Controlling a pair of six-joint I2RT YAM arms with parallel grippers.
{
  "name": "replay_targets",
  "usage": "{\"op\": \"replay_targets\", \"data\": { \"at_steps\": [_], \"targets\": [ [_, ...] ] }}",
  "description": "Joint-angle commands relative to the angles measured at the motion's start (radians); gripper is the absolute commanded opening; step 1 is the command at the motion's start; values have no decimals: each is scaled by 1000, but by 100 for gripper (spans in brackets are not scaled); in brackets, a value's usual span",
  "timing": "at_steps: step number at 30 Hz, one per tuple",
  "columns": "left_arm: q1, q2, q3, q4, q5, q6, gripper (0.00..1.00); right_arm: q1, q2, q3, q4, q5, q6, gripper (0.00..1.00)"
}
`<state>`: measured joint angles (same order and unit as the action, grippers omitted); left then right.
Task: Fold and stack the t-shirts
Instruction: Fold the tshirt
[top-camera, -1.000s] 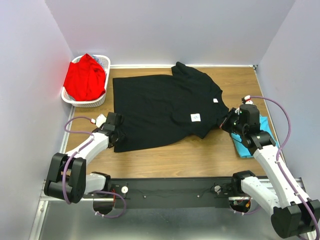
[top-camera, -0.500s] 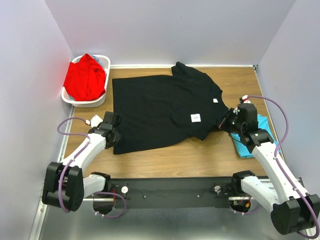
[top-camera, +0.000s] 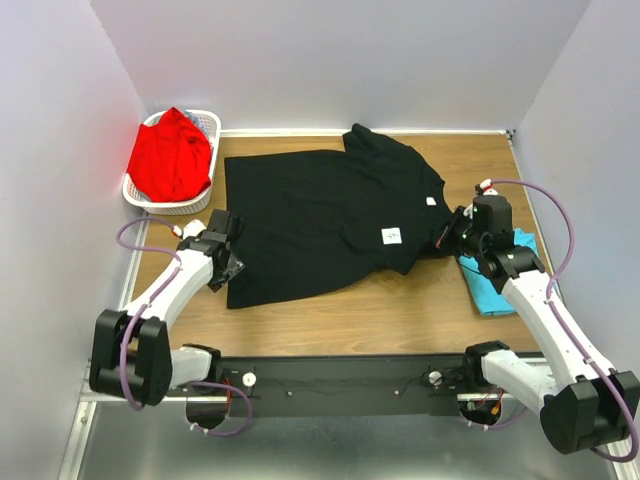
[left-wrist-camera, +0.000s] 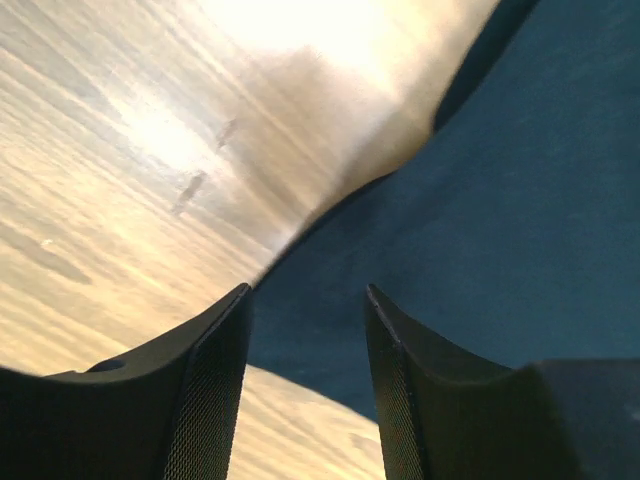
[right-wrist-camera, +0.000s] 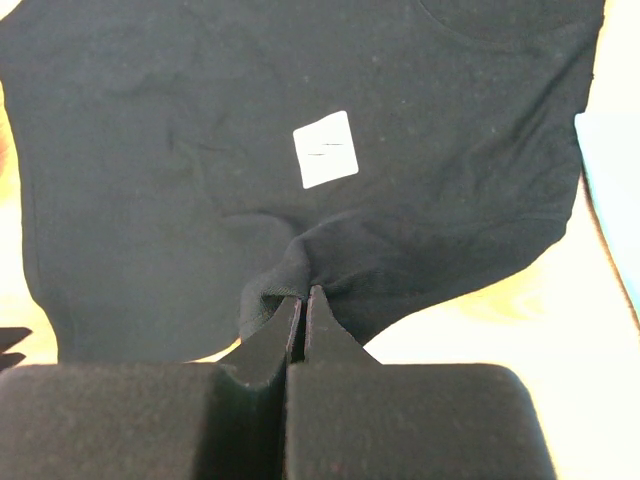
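The large black t-shirt (top-camera: 320, 215) lies spread flat on the wooden table, its white label (top-camera: 391, 235) facing up. My left gripper (top-camera: 228, 262) stands open at its near left corner; in the left wrist view the fingers (left-wrist-camera: 308, 295) are apart over the black cloth (left-wrist-camera: 500, 200) with nothing pinched. My right gripper (top-camera: 452, 238) is shut on a bunched fold of the black shirt's right edge (right-wrist-camera: 303, 292), just below the label (right-wrist-camera: 326, 149). The turquoise t-shirt (top-camera: 500, 285) lies folded under the right arm. A red t-shirt (top-camera: 170, 155) is heaped in the basket.
The white lattice basket (top-camera: 165, 207) stands at the far left corner, by the left wall. Bare wood (top-camera: 400, 310) runs between the black shirt and the arms' base rail. Walls close off the table on the left, right and far sides.
My left gripper has opened and let go of the black shirt's near left corner, rising a little. The right gripper stays shut and has moved slightly farther back.
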<state>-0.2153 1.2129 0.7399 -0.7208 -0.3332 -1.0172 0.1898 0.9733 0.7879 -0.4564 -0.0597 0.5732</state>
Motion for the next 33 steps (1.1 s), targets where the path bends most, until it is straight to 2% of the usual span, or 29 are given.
{"op": "replay_targets", "data": {
  "at_steps": [1,5,9,18,19,27,30,32,33],
  "targets": [
    [-15,66,21,-74,-4,65,57,-4,13,31,28,-25,-22,0],
    [-67,37,3,-94,6,32,57,-4,18,22,36,-25,-21,1],
    [-73,13,-2,-95,25,40,57,-3,30,8,50,-35,-19,0],
    [-75,138,39,-75,71,120,56,-3,47,10,64,-43,-21,0],
    [-75,157,42,-66,83,129,52,-3,48,10,64,-43,-21,1],
    [-76,221,41,-11,137,154,45,-4,62,14,68,-45,-18,1],
    [-76,235,33,14,146,167,38,-3,68,17,70,-42,-19,0],
    [-75,249,30,26,149,177,26,-4,71,22,70,-40,-19,0],
    [-75,251,32,26,146,180,14,-3,73,24,70,-40,-18,1]
  ]
}}
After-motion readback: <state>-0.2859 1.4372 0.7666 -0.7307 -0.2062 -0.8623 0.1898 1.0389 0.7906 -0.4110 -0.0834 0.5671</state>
